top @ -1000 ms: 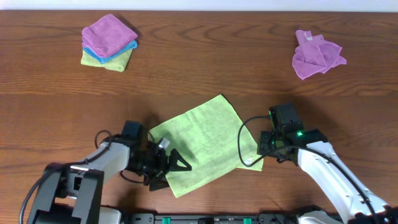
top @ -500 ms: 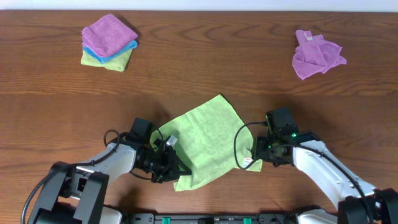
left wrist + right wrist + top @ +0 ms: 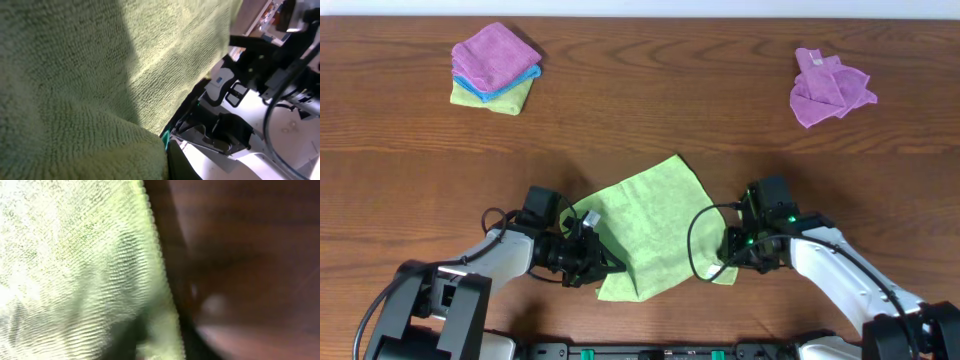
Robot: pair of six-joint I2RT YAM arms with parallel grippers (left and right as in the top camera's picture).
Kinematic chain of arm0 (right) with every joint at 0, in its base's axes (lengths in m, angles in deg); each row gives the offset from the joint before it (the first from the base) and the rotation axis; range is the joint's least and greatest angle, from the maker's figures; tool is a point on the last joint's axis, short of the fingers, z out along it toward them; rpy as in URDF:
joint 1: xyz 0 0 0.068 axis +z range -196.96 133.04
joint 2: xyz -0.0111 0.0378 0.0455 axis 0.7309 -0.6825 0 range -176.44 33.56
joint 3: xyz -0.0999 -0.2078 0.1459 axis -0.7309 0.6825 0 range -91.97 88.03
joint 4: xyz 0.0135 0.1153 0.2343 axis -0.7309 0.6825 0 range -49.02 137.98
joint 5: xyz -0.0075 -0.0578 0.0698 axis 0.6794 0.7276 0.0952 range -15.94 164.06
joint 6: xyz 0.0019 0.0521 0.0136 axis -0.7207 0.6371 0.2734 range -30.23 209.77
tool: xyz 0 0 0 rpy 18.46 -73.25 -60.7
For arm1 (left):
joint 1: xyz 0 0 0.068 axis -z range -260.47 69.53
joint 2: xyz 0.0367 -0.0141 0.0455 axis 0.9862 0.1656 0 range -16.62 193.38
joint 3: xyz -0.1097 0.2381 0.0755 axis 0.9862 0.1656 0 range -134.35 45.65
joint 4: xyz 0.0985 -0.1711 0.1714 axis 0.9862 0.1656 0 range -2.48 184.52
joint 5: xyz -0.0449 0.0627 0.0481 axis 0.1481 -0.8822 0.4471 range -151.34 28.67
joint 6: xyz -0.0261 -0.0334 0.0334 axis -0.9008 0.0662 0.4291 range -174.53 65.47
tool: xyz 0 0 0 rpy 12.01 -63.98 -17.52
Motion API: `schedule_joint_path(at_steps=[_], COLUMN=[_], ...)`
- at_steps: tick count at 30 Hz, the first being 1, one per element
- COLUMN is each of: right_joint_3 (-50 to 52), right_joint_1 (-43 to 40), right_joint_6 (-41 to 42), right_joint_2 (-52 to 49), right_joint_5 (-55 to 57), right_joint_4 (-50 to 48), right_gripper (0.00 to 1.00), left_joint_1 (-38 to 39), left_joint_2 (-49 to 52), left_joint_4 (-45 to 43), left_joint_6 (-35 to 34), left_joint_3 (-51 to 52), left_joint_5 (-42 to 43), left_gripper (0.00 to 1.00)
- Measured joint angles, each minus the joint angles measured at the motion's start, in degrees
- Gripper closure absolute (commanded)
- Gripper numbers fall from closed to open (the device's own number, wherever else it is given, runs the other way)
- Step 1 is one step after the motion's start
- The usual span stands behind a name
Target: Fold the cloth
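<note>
The lime-green cloth [image 3: 655, 225] lies rumpled on the wooden table [image 3: 640, 120], near the front middle. My left gripper [image 3: 598, 264] is at its left corner, shut on a bunched fold. The left wrist view is almost filled by the cloth [image 3: 75, 75], with a dark finger [image 3: 176, 165] pressed against the fold at the bottom. My right gripper [image 3: 728, 256] is at the cloth's right corner. In the blurred right wrist view a strip of the cloth's edge [image 3: 161, 330] sits between two dark fingers. The cloth's tag is visible.
A folded stack of purple, blue and green cloths [image 3: 495, 65] sits at the back left. A crumpled purple cloth [image 3: 830, 88] lies at the back right. Both arms reach in from the front edge.
Left gripper went from open to shut on the cloth's left corner and drew it inward. Right gripper is closing on the right corner. The cloth's front part is now bunched and narrower.
</note>
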State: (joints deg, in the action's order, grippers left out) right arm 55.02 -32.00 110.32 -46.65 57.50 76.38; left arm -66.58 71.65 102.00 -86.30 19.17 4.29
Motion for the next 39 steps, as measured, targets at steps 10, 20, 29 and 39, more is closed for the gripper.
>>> schedule_joint_path(at_steps=[10,20,29,39], right_joint_3=[0.0,-1.2,-9.5,-18.8], right_joint_1=[0.0,0.0,0.0,0.0], right_joint_6=[-0.2,-0.2,-0.3,0.1], right_joint_2=[8.3,32.9,39.4,39.5], right_joint_5=[-0.4,0.5,0.6,0.7], right_joint_4=[7.0,19.0,26.9,37.7], right_gripper=[0.99,0.99,0.99,0.99], left_joint_1=[-2.0,-4.8,-4.8,-4.8], left_joint_2=[0.0,0.0,-15.5,-34.0], left_joint_4=[-1.7,-1.9,12.0,26.7], left_joint_6=[-0.4,-0.4,1.7,-1.8], left_joint_3=[-4.4,-13.3,-13.8,-14.0], left_joint_5=[4.5,12.0,10.3,-1.5], left_gripper=[0.94,0.94,0.94,0.94])
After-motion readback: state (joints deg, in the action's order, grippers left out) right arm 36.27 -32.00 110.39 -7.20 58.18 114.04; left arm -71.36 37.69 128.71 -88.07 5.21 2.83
